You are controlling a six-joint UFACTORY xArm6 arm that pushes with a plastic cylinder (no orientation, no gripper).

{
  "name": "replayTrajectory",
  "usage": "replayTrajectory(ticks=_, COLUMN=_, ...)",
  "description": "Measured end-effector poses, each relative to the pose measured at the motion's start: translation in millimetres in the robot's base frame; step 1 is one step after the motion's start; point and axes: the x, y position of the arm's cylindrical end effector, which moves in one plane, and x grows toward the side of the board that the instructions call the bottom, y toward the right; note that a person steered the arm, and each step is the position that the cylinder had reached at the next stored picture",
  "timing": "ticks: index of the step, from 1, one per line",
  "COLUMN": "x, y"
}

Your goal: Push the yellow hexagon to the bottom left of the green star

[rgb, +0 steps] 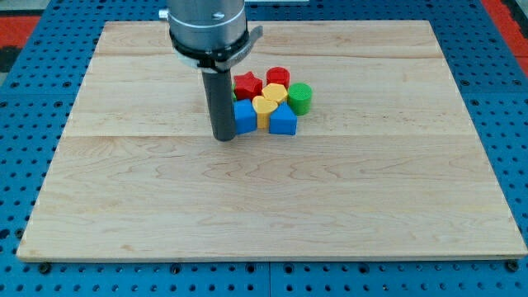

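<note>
Surface: a pale wooden board (272, 198) on a blue pegboard; the blocks sit bunched in its upper half, a little toward the view's left of the middle, well apart from every edge and corner.
Rod: a dark upright rod under a grey round mount, coming down from the view's top edge.
My tip (224, 138): resting on the surface at the view's left side of the bunch, just beside the blue block there, touching or nearly so; which, I cannot tell.
Pincer: the arm carries none, only the rod, so there is no wide or narrow state to report.
Blue block, left (245, 116): at the bunch's bottom left, right next to the rod.
Blue block, right (283, 120): at the bunch's bottom right, nearest the bottom edge.
Yellow block (265, 106): in the middle of the bunch, between the two blue blocks; a second yellow block (276, 92) touches it toward the view's upper right. The second of them is the hexagon.
Red star (247, 84): at the bunch's top left, close to the rod.
Red block (278, 77): a round one, at the top of the bunch.
Green cylinder (300, 97): on the bunch's right side.
Green star: only a sliver of green shows beside the rod, below the red star; its shape cannot be made out.
</note>
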Motion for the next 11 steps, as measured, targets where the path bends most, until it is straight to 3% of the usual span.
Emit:
replayTrajectory(ticks=3, x=-49, y=-63)
replayTrajectory(ticks=5, x=-71, y=34)
replayTrajectory(ticks=6, x=-88, y=42)
replayTrajectory(ticks=8, x=-89, y=112)
replayTrajectory(ticks=10, x=-43, y=105)
replayTrajectory(ticks=11, x=-15, y=132)
